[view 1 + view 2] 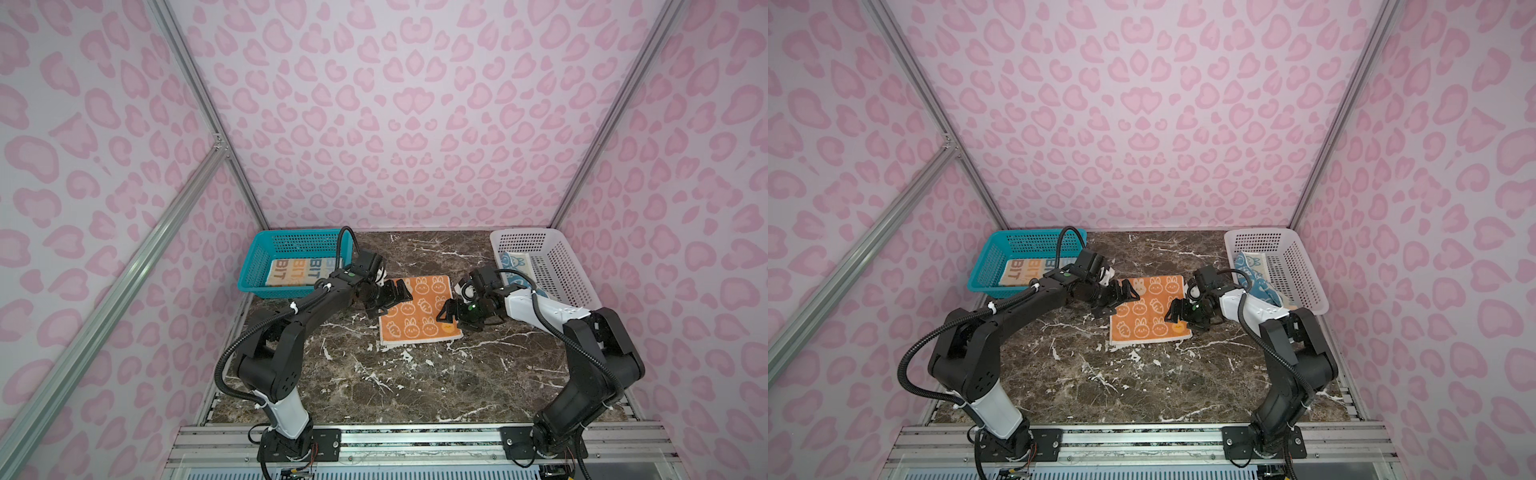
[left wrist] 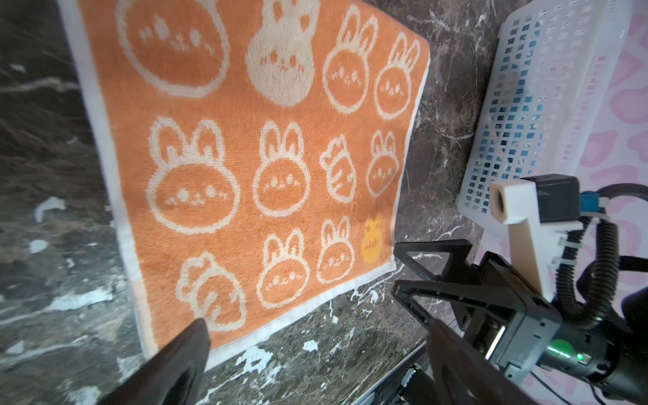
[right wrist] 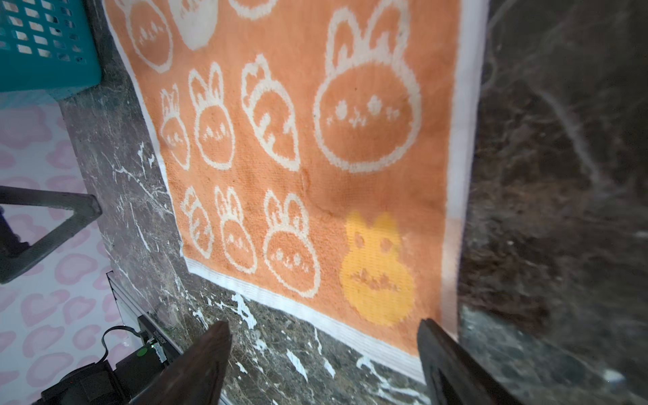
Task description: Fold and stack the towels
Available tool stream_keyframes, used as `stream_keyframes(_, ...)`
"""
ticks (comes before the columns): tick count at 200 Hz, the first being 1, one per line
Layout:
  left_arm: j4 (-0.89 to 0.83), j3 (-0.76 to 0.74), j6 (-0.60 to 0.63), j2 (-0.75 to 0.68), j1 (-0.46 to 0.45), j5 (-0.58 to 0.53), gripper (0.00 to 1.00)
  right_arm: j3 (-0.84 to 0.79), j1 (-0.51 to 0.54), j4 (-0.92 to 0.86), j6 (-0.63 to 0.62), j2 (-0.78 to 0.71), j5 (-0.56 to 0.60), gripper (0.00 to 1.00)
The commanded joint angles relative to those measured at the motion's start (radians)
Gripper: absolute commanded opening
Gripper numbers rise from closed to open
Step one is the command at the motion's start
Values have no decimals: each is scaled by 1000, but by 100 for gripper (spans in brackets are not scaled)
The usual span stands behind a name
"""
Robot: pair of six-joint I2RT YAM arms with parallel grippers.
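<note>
Orange towel point(image 1: 419, 309) lay flat mid-surface point(image 1: 374, 382), left claw point(image 1: 392, 299) and right claw point(image 1: 448, 309) both spread and empty at its opposite sides; likely risk was uneven or shallow pinches on the hem, which would skew the fold or let a corner slip.

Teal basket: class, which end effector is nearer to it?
Left. The left end effector is just beside the teal basket, at the orange towel's edge; the right end effector sits across the towel.

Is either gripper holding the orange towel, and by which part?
Nothing is held. The left gripper and right gripper stand open over the orange towel, which lies flat on the table.
</note>
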Motion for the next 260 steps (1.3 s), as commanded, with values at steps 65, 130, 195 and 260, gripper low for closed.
stream_keyframes(65, 111, -229, -48, 21, -54, -11, 98, -130, 7, 77, 14, -17, -17, 94)
stream_keyframes(130, -6, -19, 59, -19, -43, -58, 98, 60, -7, -61, -23, -74, -17, 98)
stream_keyframes(195, -135, 450, 50, 270, 65, -48, 98, 433, -109, -32, 30, 219, -110, 98)
stream_keyframes(260, -121, 637, -7, 495, 94, -9, 98, 573, -127, 172, 200, 435, -228, 98)
